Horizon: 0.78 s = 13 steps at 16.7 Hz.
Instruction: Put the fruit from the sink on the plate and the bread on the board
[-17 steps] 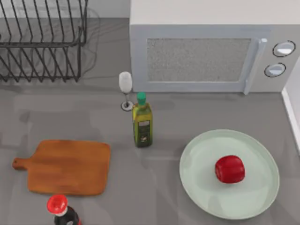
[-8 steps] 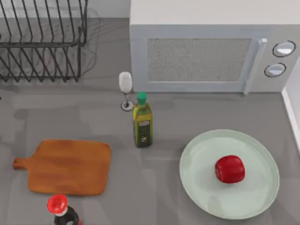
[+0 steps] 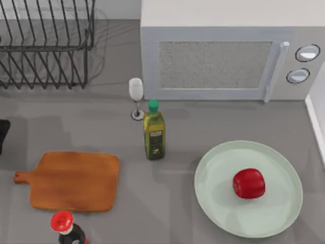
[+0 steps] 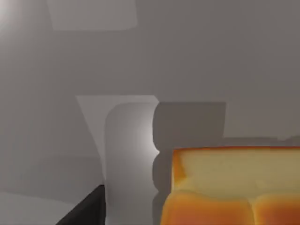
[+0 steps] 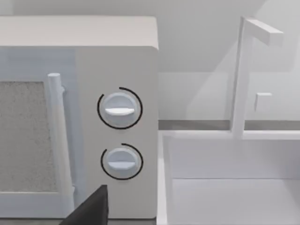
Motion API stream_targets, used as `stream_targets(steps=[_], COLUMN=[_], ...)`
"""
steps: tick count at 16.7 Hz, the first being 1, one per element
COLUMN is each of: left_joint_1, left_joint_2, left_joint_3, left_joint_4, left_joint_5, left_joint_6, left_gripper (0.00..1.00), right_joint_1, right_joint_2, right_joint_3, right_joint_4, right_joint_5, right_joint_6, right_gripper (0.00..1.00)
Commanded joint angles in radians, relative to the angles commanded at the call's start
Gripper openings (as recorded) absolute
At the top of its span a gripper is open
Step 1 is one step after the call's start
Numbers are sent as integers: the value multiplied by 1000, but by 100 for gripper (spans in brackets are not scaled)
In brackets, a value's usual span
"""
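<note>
Fruit (image 3: 249,183) lay on plate (image 3: 249,189) | bread (image 4: 234,187) sat close under left gripper, grip state undeterminable | board (image 3: 73,180) bare, on table's left, nearer left arm | right arm faced microwave (image 5: 79,117).

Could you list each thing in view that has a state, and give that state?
Fruit: resting on the plate.
Bread: close under the left wrist camera, not on the board.
Board: flat on the table, bare.
Microwave: door shut.
Oil bottle: upright, green cap on.
Red-capped bottle: upright, capped.
Wine glass: upright.
Dish rack: holds no dishes.
</note>
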Motion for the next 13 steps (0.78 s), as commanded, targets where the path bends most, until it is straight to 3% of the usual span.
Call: stream_targets(steps=[3, 13], left_joint_1=[0, 0], left_joint_2=[0, 0], left_joint_3=[0, 0], left_joint_4=[0, 0], left_joint_5=[0, 0], left_joint_6=[0, 0], left_gripper=[100, 25], right_joint_1=[0, 0], right_joint_2=[0, 0], right_joint_3=[0, 0], right_joint_4=[0, 0], right_joint_5=[0, 0], right_joint_6=[0, 0], right_gripper=[100, 100])
